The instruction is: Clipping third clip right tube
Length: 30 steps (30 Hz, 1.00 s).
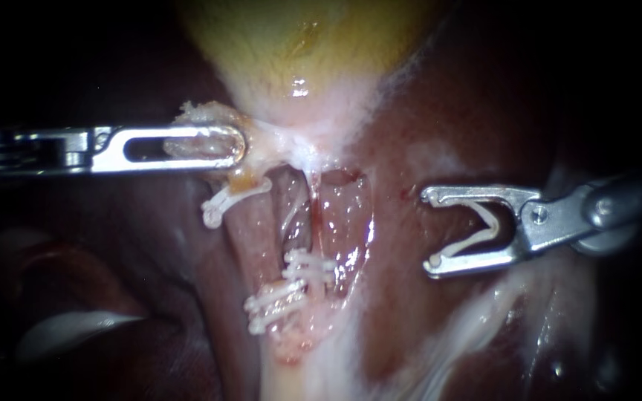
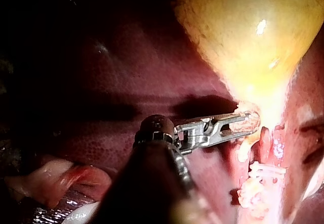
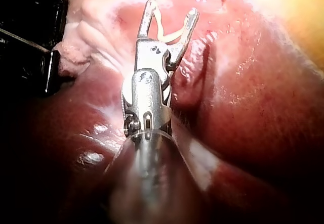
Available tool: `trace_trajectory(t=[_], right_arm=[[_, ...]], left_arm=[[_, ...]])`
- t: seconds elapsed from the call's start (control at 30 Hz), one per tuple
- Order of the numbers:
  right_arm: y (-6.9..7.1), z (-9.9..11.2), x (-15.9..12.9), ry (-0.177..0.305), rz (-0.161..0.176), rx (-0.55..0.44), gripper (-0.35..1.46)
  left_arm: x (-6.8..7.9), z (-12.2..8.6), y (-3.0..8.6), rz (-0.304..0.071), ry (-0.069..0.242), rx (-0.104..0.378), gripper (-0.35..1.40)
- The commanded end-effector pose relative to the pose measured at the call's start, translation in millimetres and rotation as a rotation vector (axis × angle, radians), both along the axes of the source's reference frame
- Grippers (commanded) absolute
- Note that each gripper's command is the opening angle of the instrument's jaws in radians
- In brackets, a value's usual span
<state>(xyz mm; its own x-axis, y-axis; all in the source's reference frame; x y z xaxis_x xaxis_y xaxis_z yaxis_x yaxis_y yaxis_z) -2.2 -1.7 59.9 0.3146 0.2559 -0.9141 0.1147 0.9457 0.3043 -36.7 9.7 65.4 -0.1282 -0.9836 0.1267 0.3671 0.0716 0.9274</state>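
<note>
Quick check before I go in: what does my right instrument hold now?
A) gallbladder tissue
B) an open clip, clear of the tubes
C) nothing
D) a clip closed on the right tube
B: the right instrument carries an open white clip and stands over the liver, apart from the tubes.

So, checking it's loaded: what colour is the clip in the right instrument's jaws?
The clip is white; endoscope view shows it best.
</note>
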Motion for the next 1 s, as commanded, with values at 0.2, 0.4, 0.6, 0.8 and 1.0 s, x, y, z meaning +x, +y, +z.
trace_trajectory(t=[0.2, 0.4, 0.6, 0.8, 1.0], right_arm=[[-0.2, 0.3, 1.6, -0.012, 0.021, 0.051, 0.5], [-0.3, 1.4, 4.4, -0.023, 0.043, 0.105, 0.5], [-0.4, 3.9, 7.6, -0.045, 0.084, 0.203, 0.5], [-0.5, 7.1, 10.2, -0.065, 0.122, 0.292, 0.5], [-0.9, 9.9, 12.1, -0.082, 0.153, 0.363, 0.5]], left_arm=[[0.0, 0.1, -0.1, 0.0, 0.001, -0.001, -0.35], [-0.1, 0.1, -0.2, -0.001, 0.002, -0.002, -0.35], [-0.2, 0.1, -0.2, -0.002, 0.003, -0.002, -0.35], [-0.3, 0.0, -0.3, -0.002, 0.003, -0.002, -0.35], [-0.3, 0.0, -0.4, -0.003, 0.003, -0.002, -0.35]])
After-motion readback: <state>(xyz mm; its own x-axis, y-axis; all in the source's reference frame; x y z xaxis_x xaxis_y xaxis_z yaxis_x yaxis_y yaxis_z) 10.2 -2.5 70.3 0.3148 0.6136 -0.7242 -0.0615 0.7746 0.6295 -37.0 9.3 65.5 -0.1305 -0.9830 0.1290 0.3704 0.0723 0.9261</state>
